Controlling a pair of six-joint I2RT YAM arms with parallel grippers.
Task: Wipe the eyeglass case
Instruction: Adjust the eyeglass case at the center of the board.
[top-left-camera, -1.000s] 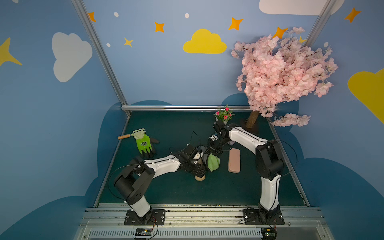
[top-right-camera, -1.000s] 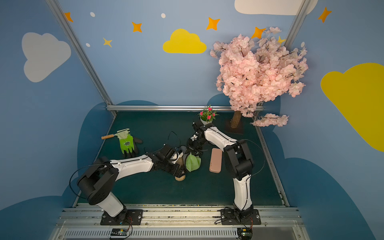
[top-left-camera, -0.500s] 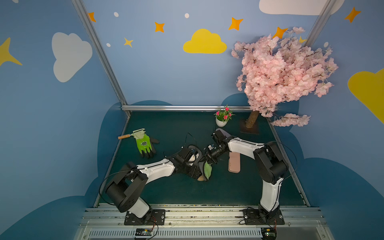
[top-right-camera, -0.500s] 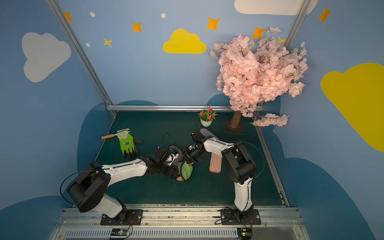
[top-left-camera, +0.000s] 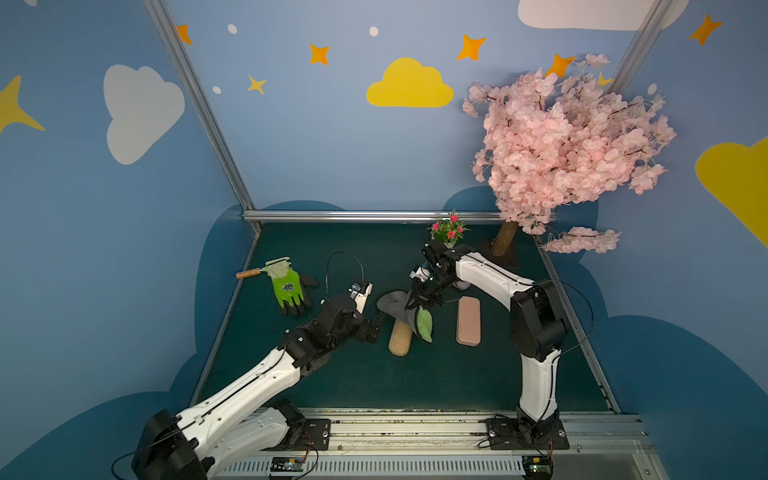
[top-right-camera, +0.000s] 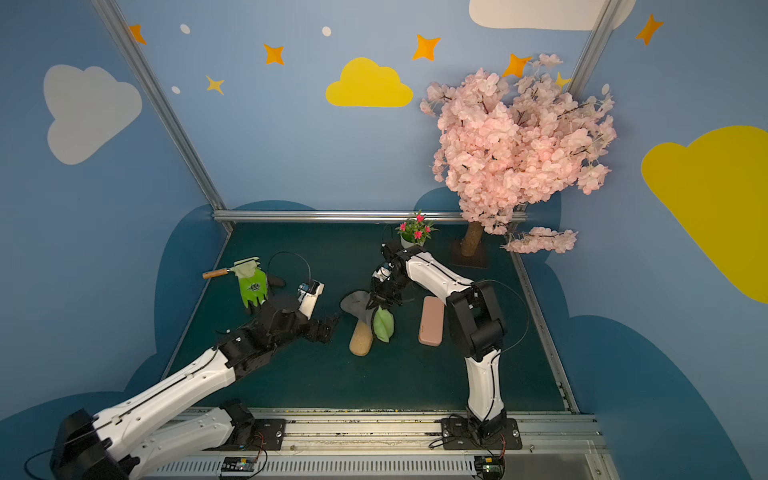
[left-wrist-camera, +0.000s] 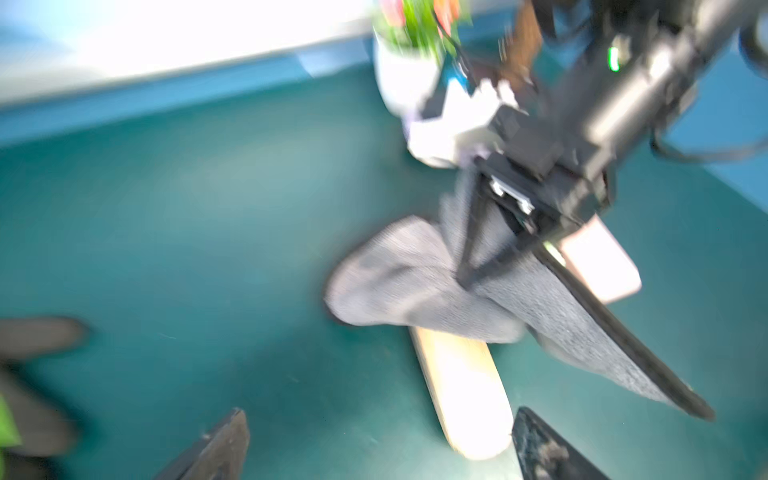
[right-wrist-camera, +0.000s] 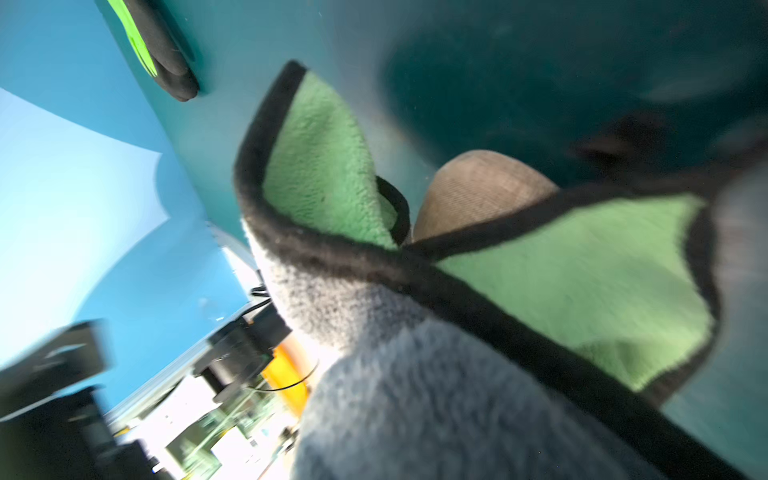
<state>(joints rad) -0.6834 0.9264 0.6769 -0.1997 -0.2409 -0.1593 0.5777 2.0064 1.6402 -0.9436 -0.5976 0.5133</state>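
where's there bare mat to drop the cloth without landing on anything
Widest bare mat: the near strip between the front rail and the tan case and pink case. Also bare: the far stretch between green glove and flower pot. Crowded: the centre, where the right gripper holds the cloth over the tan case, left gripper close by.

Both top views look steeply down from high on the robot's side, taking in the whole table (top-left-camera: 374, 386). Each wrist camera sits low and close, its picture blurred. Both wrist views share the cloth (left-wrist-camera: 415, 274) and the tan case (right-wrist-camera: 478, 187) with the top views.
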